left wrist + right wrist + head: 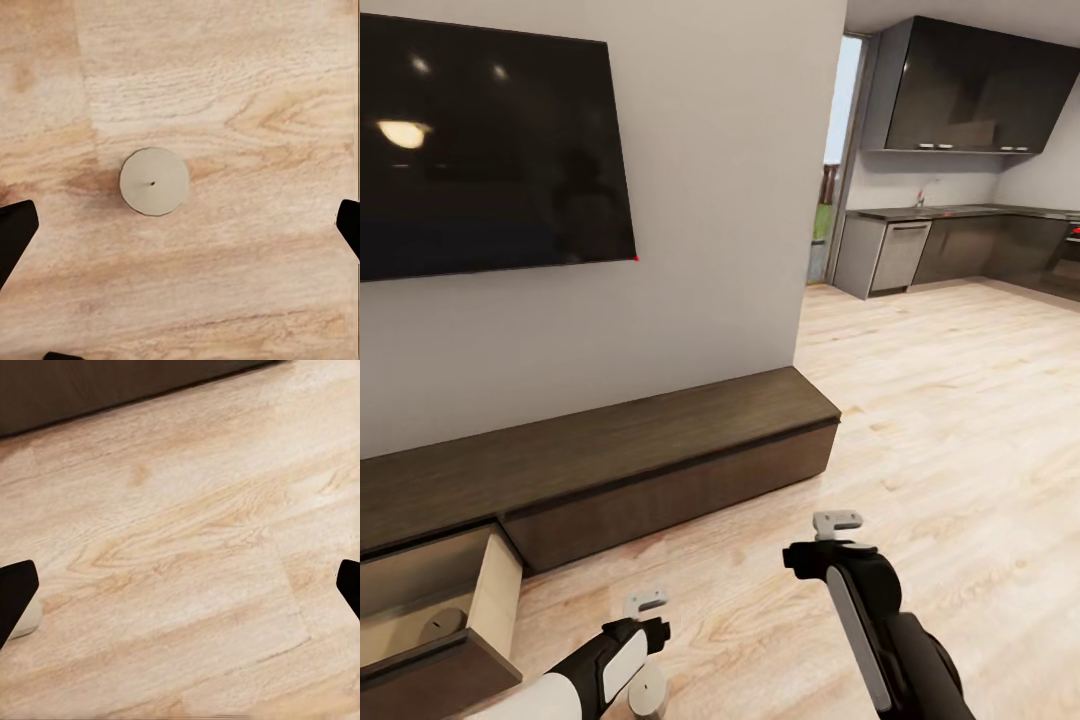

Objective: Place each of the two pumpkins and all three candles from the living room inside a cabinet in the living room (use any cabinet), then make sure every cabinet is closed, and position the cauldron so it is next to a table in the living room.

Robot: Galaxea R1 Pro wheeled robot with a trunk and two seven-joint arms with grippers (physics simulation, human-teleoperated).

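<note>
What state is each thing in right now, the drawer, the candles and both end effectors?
Cabinet drawer: pulled open, one candle inside.
Candle on the floor: upright, free, not gripped.
Left end effector: open, above the floor candle.
Right end effector: open, empty, over bare floor.

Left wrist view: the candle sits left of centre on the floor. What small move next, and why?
Probably lower the left gripper straight down over the short grey-beige cylindrical candle. It stands upright on the pale wood floor, left of centre between wide-open jaws, nothing gripped. The dark-brown low cabinet's open drawer waits nearby.
</note>
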